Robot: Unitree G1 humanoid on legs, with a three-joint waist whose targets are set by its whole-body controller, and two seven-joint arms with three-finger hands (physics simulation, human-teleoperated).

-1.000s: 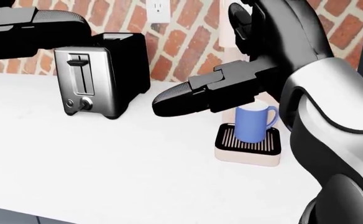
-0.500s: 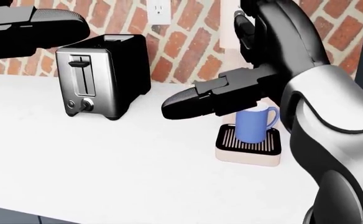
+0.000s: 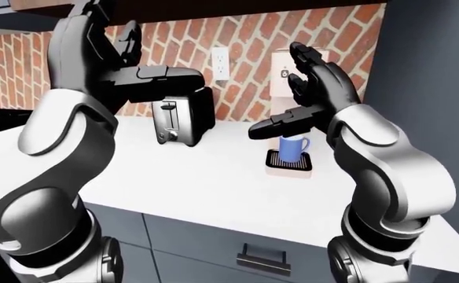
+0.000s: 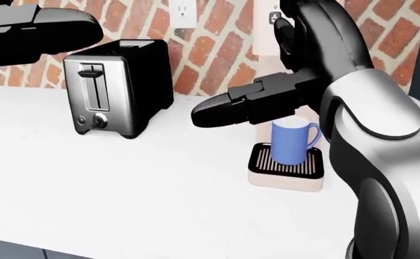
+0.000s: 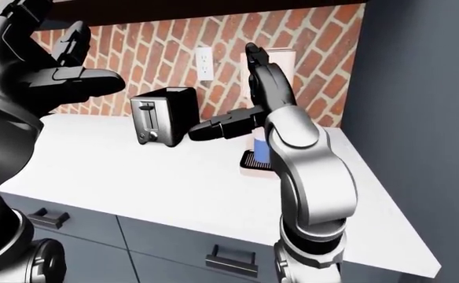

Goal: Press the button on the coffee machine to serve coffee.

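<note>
The cream coffee machine (image 3: pixel 280 69) stands against the brick wall, with a small button panel (image 3: pixel 284 73) on its face. A blue mug (image 4: pixel 293 141) sits on its slotted drip tray (image 4: pixel 286 166). My right hand (image 3: pixel 302 88) is open and raised just in front of the machine's face. Its fingers (image 3: pixel 306 59) point up beside the button panel, and its thumb (image 4: pixel 221 112) juts left above the mug. I cannot tell if a finger touches the button. My left hand (image 3: pixel 131 68) is open and raised high at the left, above the toaster.
A black and steel toaster (image 4: pixel 113 91) stands on the white counter (image 4: pixel 159 194), left of the machine. A wall outlet (image 3: pixel 220 63) is above it. A tall dark panel (image 3: pixel 430 76) closes the right side. Grey drawers (image 3: pixel 253 259) lie under the counter edge.
My right hand has moved up and to the right, closer to the machine's face, and its thumb now sits higher above the mug. The left hand, toaster and mug stay put.
</note>
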